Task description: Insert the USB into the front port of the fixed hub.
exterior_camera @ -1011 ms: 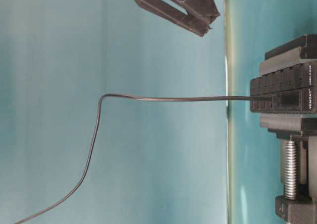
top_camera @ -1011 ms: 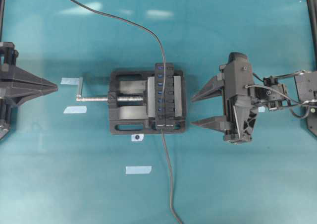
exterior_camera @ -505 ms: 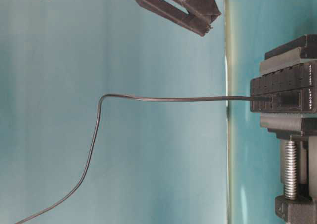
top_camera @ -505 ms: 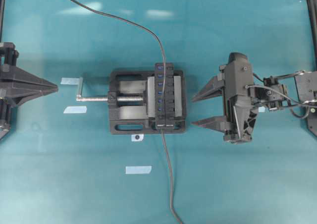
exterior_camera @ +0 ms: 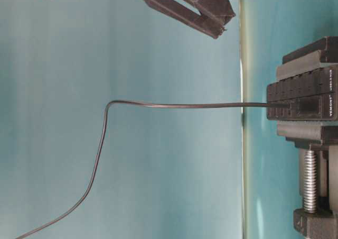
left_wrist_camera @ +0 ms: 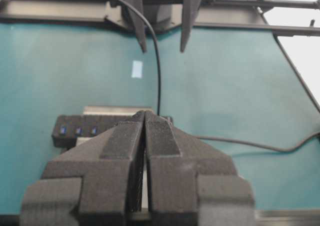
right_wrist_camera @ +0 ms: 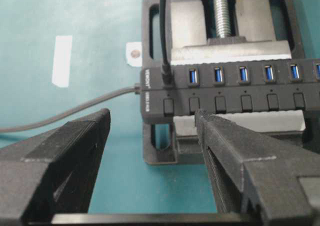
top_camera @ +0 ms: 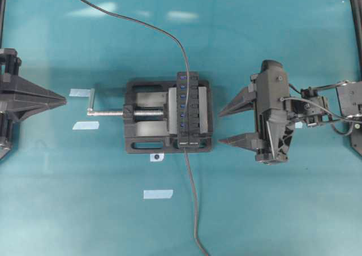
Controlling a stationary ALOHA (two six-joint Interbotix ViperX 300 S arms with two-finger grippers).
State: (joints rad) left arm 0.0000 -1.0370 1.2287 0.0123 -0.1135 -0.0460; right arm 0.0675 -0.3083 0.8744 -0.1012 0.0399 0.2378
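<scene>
USB (right_wrist_camera: 166, 77): sitting plugged into the end port of the fixed hub (right_wrist_camera: 240, 93), just ahead of the right claw (top_camera: 233, 123).
Right claw: standing wide, empty, nearer arm.
Left claw (left_wrist_camera: 145, 136): resting closed, empty, well apart.
Hub axis: lying crosswise to the right claw.

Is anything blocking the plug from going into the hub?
No. The plug already sits in the end port of the hub, next to the white print. The right claw hangs open beside it, and the left claw is shut, far off.

bright, even light; overhead glare
</scene>
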